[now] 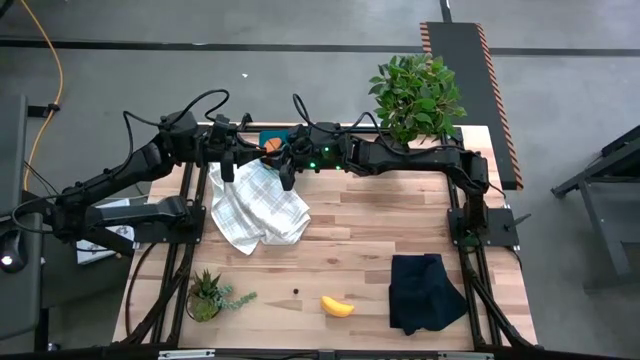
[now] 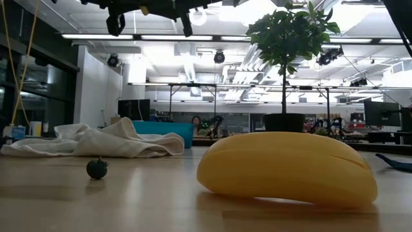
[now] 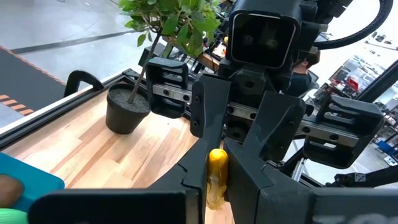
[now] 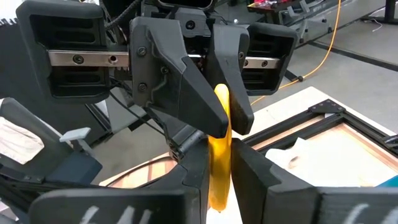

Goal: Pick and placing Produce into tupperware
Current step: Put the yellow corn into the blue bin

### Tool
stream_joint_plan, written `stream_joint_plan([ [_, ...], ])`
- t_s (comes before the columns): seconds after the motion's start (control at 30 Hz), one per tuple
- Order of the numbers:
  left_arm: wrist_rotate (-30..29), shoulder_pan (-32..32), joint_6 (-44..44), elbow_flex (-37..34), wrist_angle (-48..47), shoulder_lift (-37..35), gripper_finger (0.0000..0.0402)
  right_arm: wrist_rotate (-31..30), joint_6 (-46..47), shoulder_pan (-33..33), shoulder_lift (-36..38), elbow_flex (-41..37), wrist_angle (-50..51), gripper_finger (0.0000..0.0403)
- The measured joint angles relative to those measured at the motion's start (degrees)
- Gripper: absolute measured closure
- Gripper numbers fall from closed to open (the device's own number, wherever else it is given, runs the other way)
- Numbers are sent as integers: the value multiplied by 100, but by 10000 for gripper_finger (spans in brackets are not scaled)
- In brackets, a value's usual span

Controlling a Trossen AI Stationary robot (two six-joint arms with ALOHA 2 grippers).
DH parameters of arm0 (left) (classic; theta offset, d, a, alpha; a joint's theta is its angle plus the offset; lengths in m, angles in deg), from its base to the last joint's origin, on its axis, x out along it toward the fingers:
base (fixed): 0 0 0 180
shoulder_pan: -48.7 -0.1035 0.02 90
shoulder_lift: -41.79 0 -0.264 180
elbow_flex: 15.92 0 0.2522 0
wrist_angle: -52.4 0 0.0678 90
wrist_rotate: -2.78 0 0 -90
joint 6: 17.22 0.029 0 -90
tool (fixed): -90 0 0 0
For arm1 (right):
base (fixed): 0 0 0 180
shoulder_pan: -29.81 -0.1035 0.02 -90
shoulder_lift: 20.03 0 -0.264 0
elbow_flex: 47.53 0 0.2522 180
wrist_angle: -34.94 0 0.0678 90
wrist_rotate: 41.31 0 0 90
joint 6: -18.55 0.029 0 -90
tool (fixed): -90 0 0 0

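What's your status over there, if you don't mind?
Left gripper, right gripper: both jaws shut on one yellow-orange toy piece by blue box. Banana, berry lie on table.

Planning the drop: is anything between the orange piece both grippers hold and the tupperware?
Nothing visible. The orange piece, clamped by the left gripper and right gripper, hangs at the tupperware edge; the white cloth lies beside it, not between.

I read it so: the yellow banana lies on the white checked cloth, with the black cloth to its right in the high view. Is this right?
Not quite. The yellow banana lies on the bare wooden table, apart from the white checked cloth. The black cloth is indeed to its right. The high view shows this.
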Motion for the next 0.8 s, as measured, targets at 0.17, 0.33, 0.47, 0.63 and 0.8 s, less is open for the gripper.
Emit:
stream_joint_plan([
  [0.17, 7, 0, 27, 0, 4, 0, 367, 2, 19, 1, 0, 0, 10, 322],
  [0.33, 2, 0, 57, 0, -4, 0, 367, -17, 35, 43, 0, 4, 210, 279],
  [0.47, -14, 0, 107, -7, -32, 2, 367, 14, 61, 77, 2, 11, 536, 258],
  [0.63, -123, 0, 193, -7, -113, -4, 367, 49, -31, 75, 2, 9, 946, 251],
  [0.8, -361, 0, 272, -4, -149, 0, 367, 169, -137, 68, 2, 6, 1647, 251],
])
